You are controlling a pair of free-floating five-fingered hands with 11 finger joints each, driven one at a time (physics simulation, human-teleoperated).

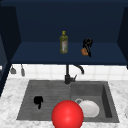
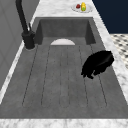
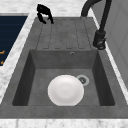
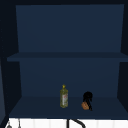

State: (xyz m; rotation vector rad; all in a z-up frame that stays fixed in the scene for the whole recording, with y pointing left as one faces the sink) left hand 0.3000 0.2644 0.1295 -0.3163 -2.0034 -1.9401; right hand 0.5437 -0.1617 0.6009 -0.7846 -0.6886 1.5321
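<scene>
My right hand (image 1: 87, 44) is up in the open wall cabinet, over its lower shelf (image 1: 37, 56). Its fingers reach down round a small orange-brown round thing (image 1: 84, 52) that sits at shelf level. In the upper view the same hand (image 4: 87, 96) sits above that thing (image 4: 85, 105). An olive-green oil bottle (image 1: 63, 42) stands upright on the shelf, a little to the left of the hand. My left hand (image 1: 38, 100) hovers low over the sink's ribbed drainboard (image 2: 62, 75), fingers loosely bent downward, holding nothing. The side views show it as well (image 2: 98, 63) (image 3: 43, 11).
A white plate (image 3: 65, 90) lies in the sink basin beside the drain (image 3: 82, 80). A black faucet (image 1: 67, 75) rises behind the sink. A big red ball (image 1: 67, 115) overlaps the sink's front edge in the front view only. A small plate with fruit (image 2: 82, 7) rests on the far counter.
</scene>
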